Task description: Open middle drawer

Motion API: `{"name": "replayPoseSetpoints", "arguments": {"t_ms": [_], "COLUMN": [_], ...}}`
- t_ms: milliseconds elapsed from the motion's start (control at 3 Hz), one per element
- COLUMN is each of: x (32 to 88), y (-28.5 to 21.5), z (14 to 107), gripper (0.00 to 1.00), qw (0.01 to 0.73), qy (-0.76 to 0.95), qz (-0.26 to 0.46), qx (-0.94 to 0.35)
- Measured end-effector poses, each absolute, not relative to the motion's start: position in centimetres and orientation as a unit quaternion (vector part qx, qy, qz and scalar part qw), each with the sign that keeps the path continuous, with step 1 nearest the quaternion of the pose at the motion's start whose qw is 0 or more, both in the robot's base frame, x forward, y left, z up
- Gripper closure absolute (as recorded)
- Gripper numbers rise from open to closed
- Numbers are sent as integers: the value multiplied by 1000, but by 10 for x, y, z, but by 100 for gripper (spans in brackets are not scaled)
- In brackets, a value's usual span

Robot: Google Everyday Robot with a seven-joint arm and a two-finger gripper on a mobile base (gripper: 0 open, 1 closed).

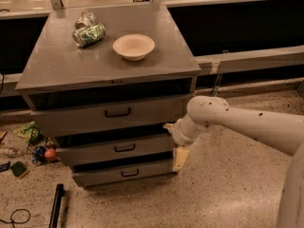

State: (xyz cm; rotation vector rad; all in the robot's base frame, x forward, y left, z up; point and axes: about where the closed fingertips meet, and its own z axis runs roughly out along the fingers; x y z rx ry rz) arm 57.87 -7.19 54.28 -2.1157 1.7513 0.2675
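My gripper hangs at the right end of the middle drawer, fingers spread apart, holding nothing. The drawer sits between the taller front above and the narrow one below. I'd expect it to be rigid and slide with some weight. The small black handle, centred and away from me, is where I'd take hold.

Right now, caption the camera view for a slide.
Pincer beside the middle drawer, right of its handle.
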Motion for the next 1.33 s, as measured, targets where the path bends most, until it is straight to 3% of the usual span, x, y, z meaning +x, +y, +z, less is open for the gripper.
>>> {"name": "replayPoseSetpoints", "arguments": {"t_ms": [667, 1333], "x": [583, 622], "y": [-54, -60], "z": [487, 454], "gripper": [0, 0], "qw": [239, 260], "qy": [625, 632], "qz": [120, 98], "qx": [-734, -723]}}
